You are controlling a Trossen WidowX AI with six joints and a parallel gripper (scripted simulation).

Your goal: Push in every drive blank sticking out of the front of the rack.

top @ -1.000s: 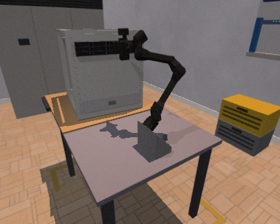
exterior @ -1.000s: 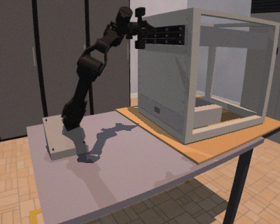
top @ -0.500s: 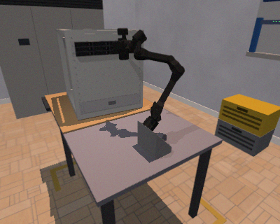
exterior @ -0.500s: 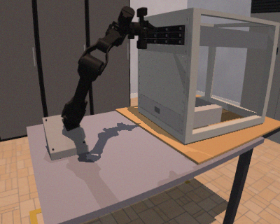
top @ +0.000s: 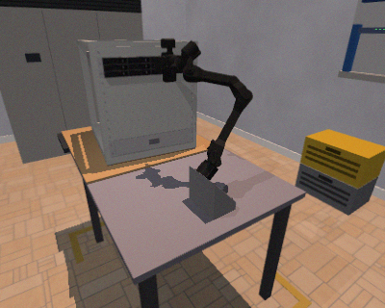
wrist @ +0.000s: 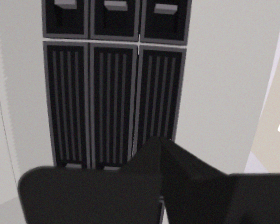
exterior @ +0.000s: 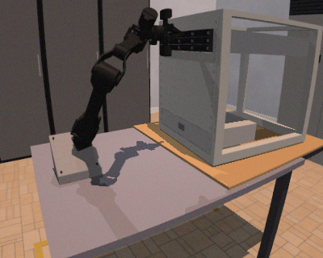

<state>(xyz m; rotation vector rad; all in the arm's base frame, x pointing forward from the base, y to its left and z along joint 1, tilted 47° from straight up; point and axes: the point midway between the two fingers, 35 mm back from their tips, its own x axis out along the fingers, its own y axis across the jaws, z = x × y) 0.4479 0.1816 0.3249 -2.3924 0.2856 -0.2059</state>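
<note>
The grey open-frame rack stands on an orange board at the back of the table; it also shows in the exterior view. A strip of black slotted drive blanks runs across the top of its front panel. My gripper is shut and empty, with its fingertips pressed against the right end of that strip. In the wrist view three slotted blanks stand side by side, and my shut fingers cover the lower end of the rightmost one. I cannot tell which blanks stick out.
The arm's grey base block sits mid-table. A white box lies inside the rack at the bottom. A yellow and grey cabinet stands on the floor to the right. Grey lockers stand behind.
</note>
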